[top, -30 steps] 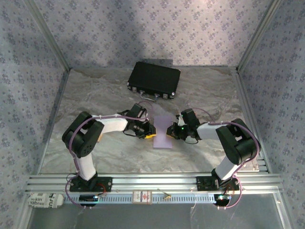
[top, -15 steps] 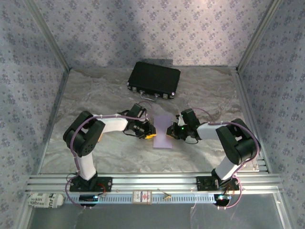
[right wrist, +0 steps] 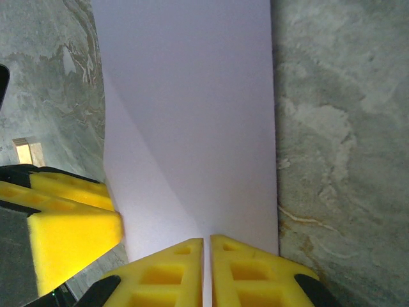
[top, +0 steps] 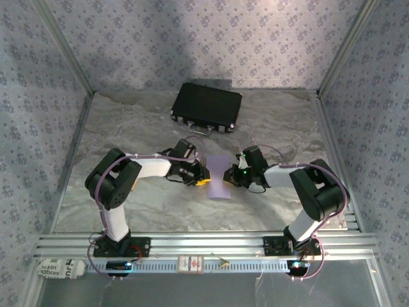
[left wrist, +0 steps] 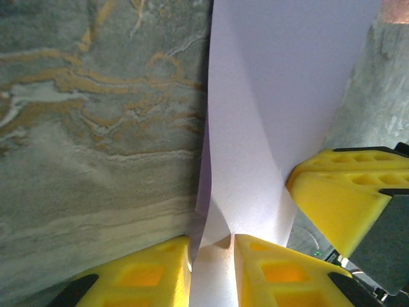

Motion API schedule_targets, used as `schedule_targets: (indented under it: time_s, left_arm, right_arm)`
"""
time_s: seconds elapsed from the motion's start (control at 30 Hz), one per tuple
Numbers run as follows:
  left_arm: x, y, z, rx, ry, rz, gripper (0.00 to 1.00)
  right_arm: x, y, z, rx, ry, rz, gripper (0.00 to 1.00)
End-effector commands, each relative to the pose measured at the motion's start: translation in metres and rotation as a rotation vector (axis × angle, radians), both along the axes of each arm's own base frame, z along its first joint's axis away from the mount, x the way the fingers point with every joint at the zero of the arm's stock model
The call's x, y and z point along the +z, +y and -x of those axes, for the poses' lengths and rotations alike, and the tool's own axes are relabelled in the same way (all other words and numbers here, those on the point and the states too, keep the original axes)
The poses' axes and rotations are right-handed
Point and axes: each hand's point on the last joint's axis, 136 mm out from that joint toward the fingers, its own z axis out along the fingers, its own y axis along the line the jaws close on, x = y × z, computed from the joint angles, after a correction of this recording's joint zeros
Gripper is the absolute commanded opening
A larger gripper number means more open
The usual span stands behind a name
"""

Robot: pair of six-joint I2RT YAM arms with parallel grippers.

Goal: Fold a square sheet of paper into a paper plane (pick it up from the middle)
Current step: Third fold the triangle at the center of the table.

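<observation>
We hold the sheet of paper (top: 220,178) at the middle of the counter (top: 275,121), left fingers (left wrist: 153,272) slightly open at one edge and right fingers (right wrist: 246,272) clenched on the opposite edge, and judge it light, limp, easily creased, best pinched gently mid-edge.

The square sheet of paper (left wrist: 281,96) was thin, matt, pale lilac paper, smooth apart from soft buckles. The fingers (left wrist: 275,275) of the left gripper (left wrist: 213,249) and of the right gripper (right wrist: 206,249) looked like matt yellow foam or moulded plastic with open cells. The tabletop (top: 147,121) had a dull, marbled, stone-look finish. At twelve o'clock the black case (top: 206,105) looked hard and matt. At six o'clock ran a brushed metal rail (top: 211,242).
</observation>
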Motion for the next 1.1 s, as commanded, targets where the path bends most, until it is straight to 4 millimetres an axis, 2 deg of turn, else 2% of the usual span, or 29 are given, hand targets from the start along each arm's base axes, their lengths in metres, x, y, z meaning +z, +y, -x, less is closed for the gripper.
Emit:
schedule_targets:
  time_s: [0.0, 0.67, 0.8, 0.97, 1.07]
  left_arm:
    - [-0.001, 0.0, -0.002, 0.018, -0.027, 0.021, 0.26]
    - [0.009, -0.009, -0.015, 0.033, -0.075, 0.091, 0.32]
    - [0.007, -0.007, -0.014, 0.043, -0.067, 0.078, 0.28]
    - [0.003, -0.005, -0.012, 0.044, -0.052, 0.065, 0.15]
    - [0.002, -0.002, -0.011, 0.051, -0.051, 0.053, 0.11]
  right_arm:
    - [-0.017, -0.011, 0.012, -0.014, 0.057, 0.05, 0.12]
    - [-0.013, -0.011, 0.012, -0.012, 0.046, 0.039, 0.12]
    - [-0.011, -0.011, 0.011, -0.013, 0.042, 0.037, 0.12]
    - [-0.009, -0.009, 0.01, -0.011, 0.034, 0.027, 0.12]
    - [-0.007, -0.008, 0.009, -0.008, 0.025, 0.021, 0.13]
